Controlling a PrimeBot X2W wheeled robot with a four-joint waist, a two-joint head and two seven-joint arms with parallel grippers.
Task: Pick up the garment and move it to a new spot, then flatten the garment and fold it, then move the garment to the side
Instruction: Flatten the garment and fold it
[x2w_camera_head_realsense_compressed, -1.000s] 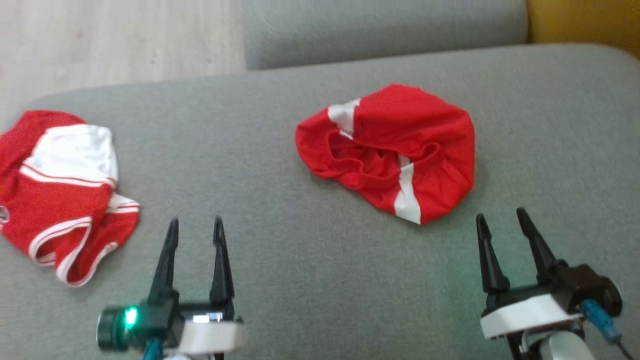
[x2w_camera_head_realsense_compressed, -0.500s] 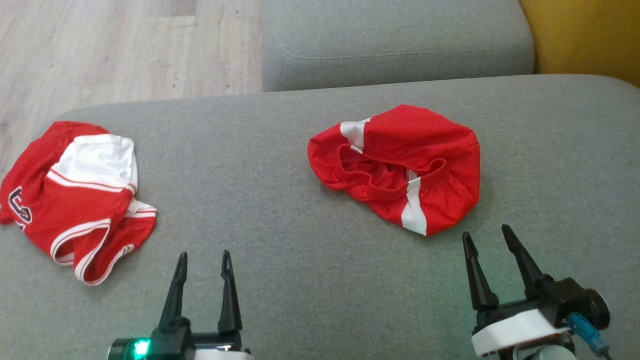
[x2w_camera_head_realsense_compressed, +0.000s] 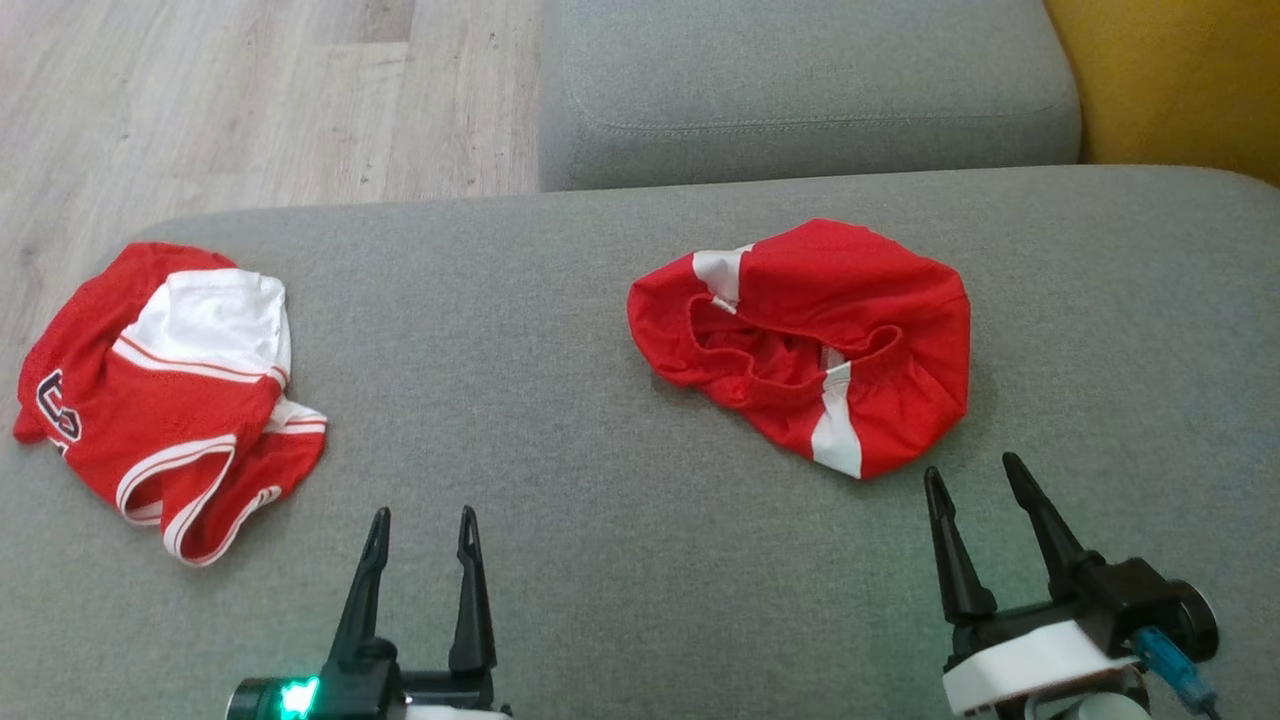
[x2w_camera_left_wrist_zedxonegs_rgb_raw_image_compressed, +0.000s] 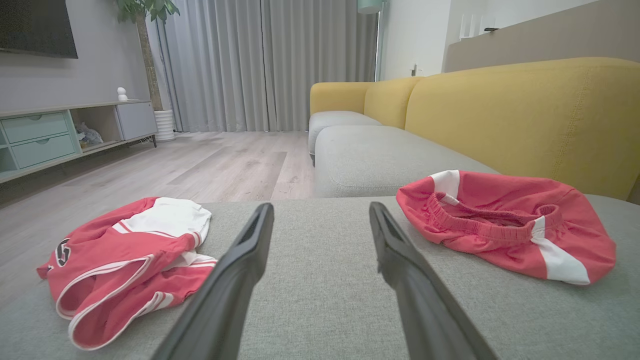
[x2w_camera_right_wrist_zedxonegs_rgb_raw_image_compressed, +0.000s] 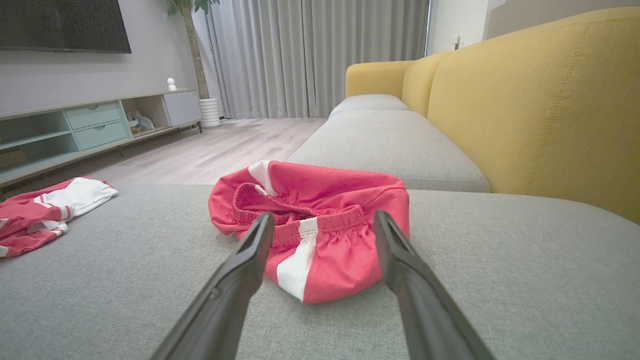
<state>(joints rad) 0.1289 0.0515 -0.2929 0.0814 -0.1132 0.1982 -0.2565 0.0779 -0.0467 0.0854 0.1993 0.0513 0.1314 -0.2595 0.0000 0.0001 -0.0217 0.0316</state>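
**A:** How far along is the job?

**B:** Barely begun, I'd judge. The red shorts (x2w_camera_head_realsense_compressed: 800, 340) lie in a crumpled heap on the grey seat cushion (x2w_camera_head_realsense_compressed: 560, 430). They are right of its middle and nearer the far edge than the near one. The waistband gapes open and a white stripe shows on the near side. Nothing about them is flattened or folded.

**A:** And the other garment?

**B:** A red-and-white jersey (x2w_camera_head_realsense_compressed: 170, 400) sits at the cushion's left edge, close to the far-left corner (loosely bunched, so I cannot tell whether it counts as a finished piece set aside). If the shorts are the garment meant, then lifting, relocating, flattening, folding and moving aside are all left to do.

**A:** What are the grippers doing?

**B:** The right gripper (x2w_camera_head_realsense_compressed: 972, 465) hovers by the near edge, just short of the shorts' near hem and pointing at it. Its fingers (x2w_camera_right_wrist_zedxonegs_rgb_raw_image_compressed: 235, 285) stand spread wide with only air between them, touching no cloth. The left gripper (x2w_camera_head_realsense_compressed: 423, 512) is near the middle of the near edge, well apart from both garments. Its fingers (x2w_camera_left_wrist_zedxonegs_rgb_raw_image_compressed: 235, 280) are equally wide apart and aimed at the bare stretch between jersey and shorts.

**A:** So nothing is held?

**B:** Nothing, in either one.
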